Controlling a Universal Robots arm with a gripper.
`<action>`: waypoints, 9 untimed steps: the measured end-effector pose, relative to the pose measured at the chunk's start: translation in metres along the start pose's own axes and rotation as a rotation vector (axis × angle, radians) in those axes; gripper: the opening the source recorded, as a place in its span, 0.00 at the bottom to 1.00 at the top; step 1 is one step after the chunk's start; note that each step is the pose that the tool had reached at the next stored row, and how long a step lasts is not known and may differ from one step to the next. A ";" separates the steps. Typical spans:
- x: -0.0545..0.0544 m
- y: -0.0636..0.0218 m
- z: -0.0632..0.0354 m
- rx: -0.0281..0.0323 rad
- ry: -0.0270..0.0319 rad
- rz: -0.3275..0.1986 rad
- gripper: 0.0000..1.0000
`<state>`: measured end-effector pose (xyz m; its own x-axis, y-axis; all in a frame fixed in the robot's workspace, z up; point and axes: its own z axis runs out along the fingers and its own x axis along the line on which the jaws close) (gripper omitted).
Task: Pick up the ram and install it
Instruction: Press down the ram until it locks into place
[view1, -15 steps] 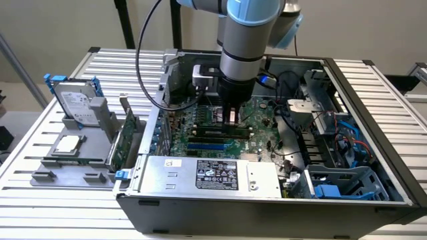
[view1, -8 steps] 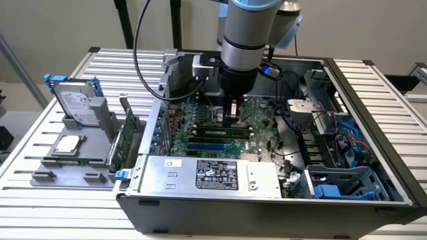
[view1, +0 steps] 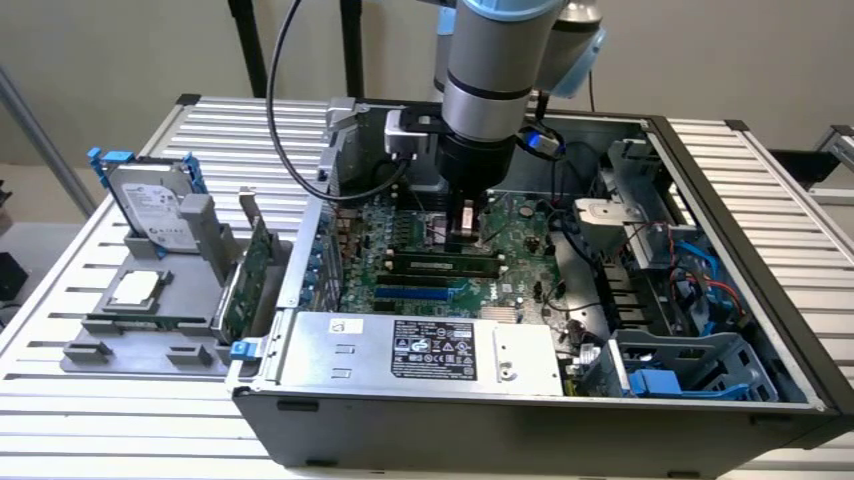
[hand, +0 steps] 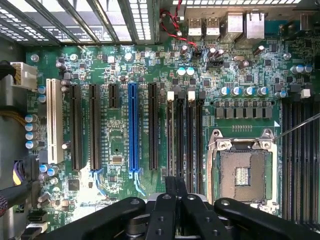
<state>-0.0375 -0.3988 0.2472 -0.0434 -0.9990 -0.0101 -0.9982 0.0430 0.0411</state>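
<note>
The tool (view1: 466, 232) hangs inside the open computer case (view1: 747, 200), low over the motherboard (hand: 150, 65). Its fingers (hand: 175, 187) sit pressed together with nothing visible between them, so it reads as clenched and empty. The ram (view1: 441, 263) lies just below the tool, apparently seated lengthwise in a memory slot (hand: 181, 140). That placement suggests the stick is already delivered and the tool is pushing or checking it.

One gripper (view1: 463, 232) hangs over one motherboard (hand: 150, 100) carrying one blue slot (hand: 132, 127), one white slot (hand: 51, 120) and one CPU socket (hand: 242, 167), with one hard drive (view1: 147, 205) and one power supply (view1: 427, 350).
</note>
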 end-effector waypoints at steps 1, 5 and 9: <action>0.000 0.0000 0.0000 0.0000 0.0001 0.000 0.00; 0.000 0.0000 0.0000 0.0000 0.0000 0.000 0.00; 0.000 0.0000 0.0000 -0.0001 -0.0001 0.000 0.00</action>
<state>-0.0375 -0.3988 0.2473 -0.0435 -0.9990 -0.0102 -0.9982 0.0430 0.0412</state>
